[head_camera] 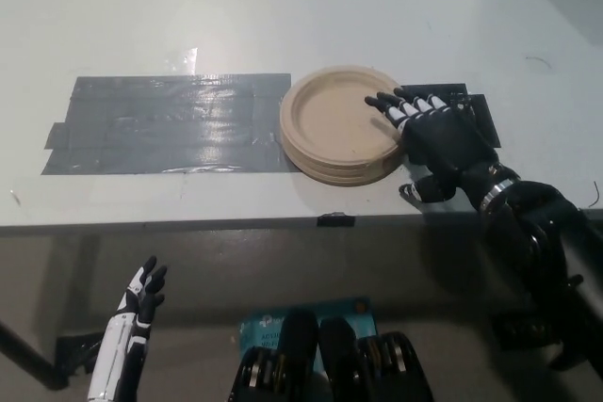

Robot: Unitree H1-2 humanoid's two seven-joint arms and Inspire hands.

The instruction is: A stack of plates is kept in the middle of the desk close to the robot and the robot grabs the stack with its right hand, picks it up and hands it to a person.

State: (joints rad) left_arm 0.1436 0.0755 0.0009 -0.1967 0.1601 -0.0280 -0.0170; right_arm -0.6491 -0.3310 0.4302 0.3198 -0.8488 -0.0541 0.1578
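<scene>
A stack of plates (345,136) sits on a pale desk (283,7), near the front edge and roughly in the middle. The plates are tan and round, with raised rims, and look like disposable paper plates nested tightly together. The stack rests at the right end of a broad patch of dark grey tape (165,125) stuck flat to the desk.

The robot's black right hand (435,138) reaches in from the right. Its fingers (396,105) are spread apart and lie over the plates' right rim, with the thumb lower down near the desk surface beside the stack. The hand is not yet closed on anything. The white left hand (139,298) hangs below the desk edge at lower left, fingers apart, holding nothing.

The stack is probably light and slightly flexible, so a firm pinch could bend the rims. The best hold appears to be the right edge, fingers on top and thumb underneath, clamping all layers so none slide loose.
</scene>
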